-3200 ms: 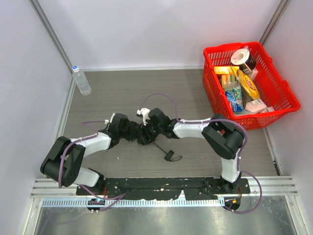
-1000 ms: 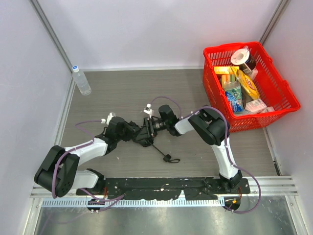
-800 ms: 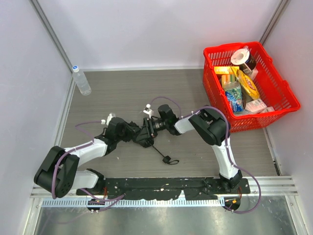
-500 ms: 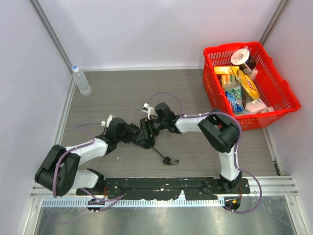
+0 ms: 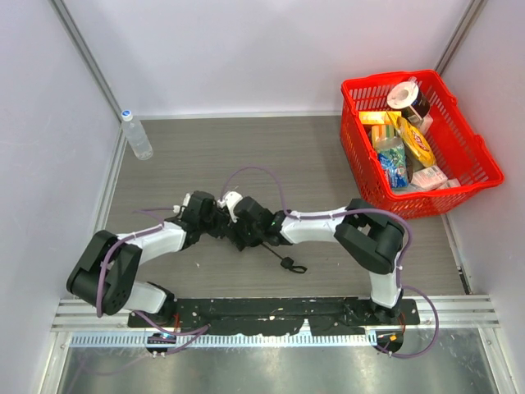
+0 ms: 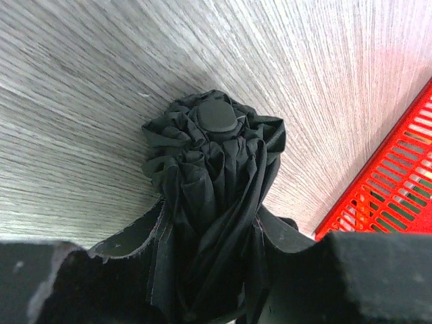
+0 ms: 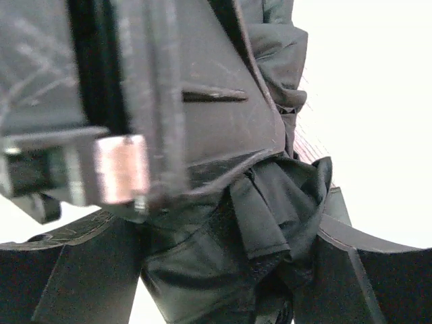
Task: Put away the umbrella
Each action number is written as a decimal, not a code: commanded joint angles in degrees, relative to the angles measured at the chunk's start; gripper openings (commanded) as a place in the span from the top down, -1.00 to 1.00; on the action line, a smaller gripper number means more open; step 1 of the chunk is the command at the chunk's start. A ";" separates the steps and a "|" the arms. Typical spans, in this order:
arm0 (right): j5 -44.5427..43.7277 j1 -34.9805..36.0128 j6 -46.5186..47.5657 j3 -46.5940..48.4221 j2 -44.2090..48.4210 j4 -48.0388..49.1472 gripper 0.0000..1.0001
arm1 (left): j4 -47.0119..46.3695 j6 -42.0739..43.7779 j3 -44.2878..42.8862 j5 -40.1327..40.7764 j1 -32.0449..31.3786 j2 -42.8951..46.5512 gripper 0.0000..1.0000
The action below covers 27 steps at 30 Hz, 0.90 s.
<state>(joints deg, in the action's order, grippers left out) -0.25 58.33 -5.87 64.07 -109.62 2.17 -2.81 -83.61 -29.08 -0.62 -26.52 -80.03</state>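
arms (image 5: pixel 160 238): white links, black joints | cables (image 5: pixel 254 170): purple loops | base plate (image 5: pixel 271 310): black | left gripper (image 6: pixel 216 266): black, scuffed

"That umbrella (image 6: pixel 212 182) is all cloth, isn't it? Matt black and creased."

"Yes, apart from the smooth, plastic-looking cap (image 6: pixel 216 116) on its end. The table (image 6: pixel 81 74) under it is grey with a wood grain, and matt."

"And the basket (image 6: pixel 395 179)?"

"Red plastic lattice, a bit glossy. The 2 fingers (image 6: pixel 125 246) of the left gripper (image 6: pixel 209 246) are matt black, scuffed along the edges."
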 commanded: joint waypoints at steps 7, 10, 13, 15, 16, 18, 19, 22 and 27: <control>-21.73 5.83 9.21 3.43 -5.33 -1.03 0.78 | 14.68 -5.86 0.07 -3.33 -2.04 -4.43 1.00; -18.05 5.14 9.39 2.11 -5.78 -0.42 0.98 | 11.78 -6.04 1.30 -3.60 -1.95 -4.26 0.89; -10.86 3.73 8.07 -1.92 -4.72 2.65 0.98 | 11.07 -3.76 1.66 -2.72 -1.87 -3.47 0.19; -4.19 1.45 6.06 -4.55 -3.76 5.29 0.98 | 11.77 -1.39 1.75 -0.53 -1.95 -2.42 -0.11; 1.77 0.05 5.87 -5.44 -3.06 7.12 0.99 | 12.73 0.02 1.49 0.09 -1.95 -1.89 -0.19; 7.94 -2.15 3.68 -7.20 -2.09 9.58 0.99 | 13.70 3.18 1.13 3.60 -1.95 -0.83 -0.61; 9.64 -2.69 2.80 -8.08 -1.91 10.65 0.99 | 14.58 4.59 0.87 5.18 -1.95 -0.48 -0.64; 17.62 -5.49 0.60 -8.79 -1.30 13.19 0.99 | 14.94 6.88 0.96 6.95 -1.95 -0.48 -0.68; 28.36 -9.19 -5.02 -9.49 -1.99 18.73 0.99 | 15.02 7.41 1.04 7.47 -1.95 -4.42 -0.84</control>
<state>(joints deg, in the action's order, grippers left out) 15.05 50.87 -5.13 56.31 -109.69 18.52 -0.30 -81.38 -31.16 2.44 -28.10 -79.09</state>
